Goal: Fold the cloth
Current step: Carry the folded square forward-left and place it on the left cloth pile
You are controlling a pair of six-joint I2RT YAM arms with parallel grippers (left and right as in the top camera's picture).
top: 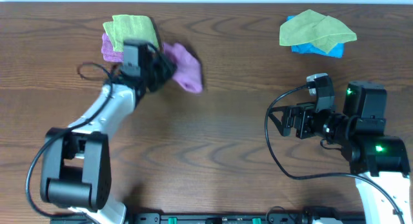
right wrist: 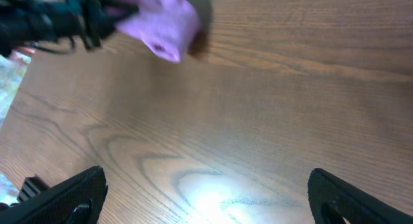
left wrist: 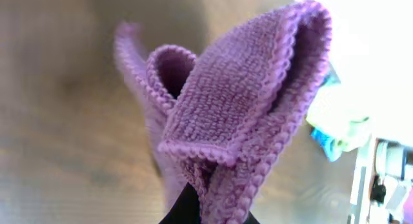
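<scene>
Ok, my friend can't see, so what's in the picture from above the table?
The left gripper pinches a bunched purple cloth over a brown wooden table, beside a lime-green cloth. The right gripper sits open at the lower right; a green cloth lies on a blue one at top right.

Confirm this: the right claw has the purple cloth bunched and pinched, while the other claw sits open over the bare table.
Wrong arm. The left claw has the purple cloth bunched and pinched, as the overhead view shows. The right claw is the one sitting open over the bare table.
</scene>
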